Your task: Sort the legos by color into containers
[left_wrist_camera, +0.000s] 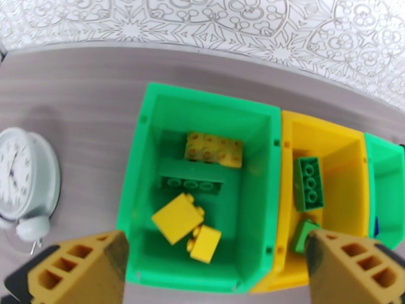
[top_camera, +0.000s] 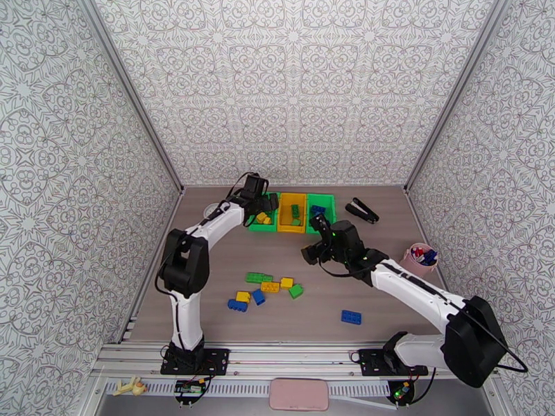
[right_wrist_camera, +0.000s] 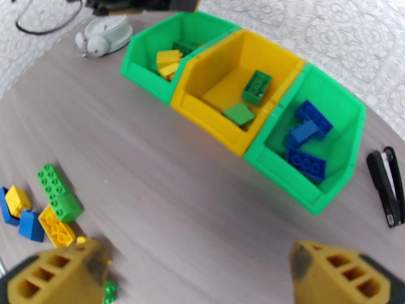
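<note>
Left pincer hangs right over the left green bin, its yellow fingers spread wide with nothing between them. Down in that bin are three yellow bricks, and a dark green brick lies across the middle, between the far yellow one and the two near ones. Next door, the yellow bin holds two green bricks, one toward the back, one flat near the front. Closing the row, the right green bin carries three blue bricks, bunched together. All three bins touch side by side, far back on the table. Right pincer is spread wide too and empty, hovering over bare table just short of the bins. Loose bricks sit in a cluster between the two arms, greens, yellows and blues mixed, well apart from the left pincer, while the right pincer hangs off to their right. One lone blue brick lies further right, by the right arm. A white clock stands left of the bins, a black stapler lies right of them, and a pink cup sits nearer on the right.
</note>
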Robot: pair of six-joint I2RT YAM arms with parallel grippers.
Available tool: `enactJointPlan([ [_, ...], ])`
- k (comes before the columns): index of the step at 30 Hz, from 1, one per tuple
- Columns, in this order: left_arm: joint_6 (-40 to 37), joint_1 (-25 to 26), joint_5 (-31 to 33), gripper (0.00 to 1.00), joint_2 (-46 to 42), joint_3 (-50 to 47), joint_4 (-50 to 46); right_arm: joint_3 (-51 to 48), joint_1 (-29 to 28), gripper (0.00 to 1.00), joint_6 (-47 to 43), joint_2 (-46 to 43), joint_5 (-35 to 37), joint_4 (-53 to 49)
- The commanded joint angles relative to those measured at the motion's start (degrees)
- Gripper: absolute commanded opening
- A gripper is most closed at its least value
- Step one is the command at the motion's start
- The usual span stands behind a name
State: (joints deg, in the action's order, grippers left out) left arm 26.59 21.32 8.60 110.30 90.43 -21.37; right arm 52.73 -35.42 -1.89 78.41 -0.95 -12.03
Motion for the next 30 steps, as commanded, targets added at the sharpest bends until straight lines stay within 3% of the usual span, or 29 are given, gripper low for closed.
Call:
enactJointPlan([
  [1,1.85,-0.44,-0.53,0.98,-7.69,-5.95,3.99,3.39,-1.88,0.99,-3.47,3.18,-0.90,-5.54],
  [5,0.95,-1.54,-1.72,0.98,-10.18,-9.11,4.17,4.76,-2.66,0.99,-2.76,5.77,-2.13,-4.98],
  [10,-0.87,-1.84,1.37,0.98,-4.05,-1.19,-4.10,3.85,-2.67,0.98,-0.87,5.05,-4.28,-1.26],
  [20,8.17,-0.82,3.85,0.97,5.57,8.71,-8.45,3.02,-2.57,0.93,2.39,4.13,0.07,-1.41],
  [25,14.95,0.45,5.37,0.91,12.27,18.61,-15.98,2.47,-2.55,0.92,3.25,3.92,0.48,-1.18],
  [30,21.97,1.93,4.00,0.86,18.28,25.17,-16.43,2.47,-2.55,0.92,4.00,3.56,0.75,-1.31],
])
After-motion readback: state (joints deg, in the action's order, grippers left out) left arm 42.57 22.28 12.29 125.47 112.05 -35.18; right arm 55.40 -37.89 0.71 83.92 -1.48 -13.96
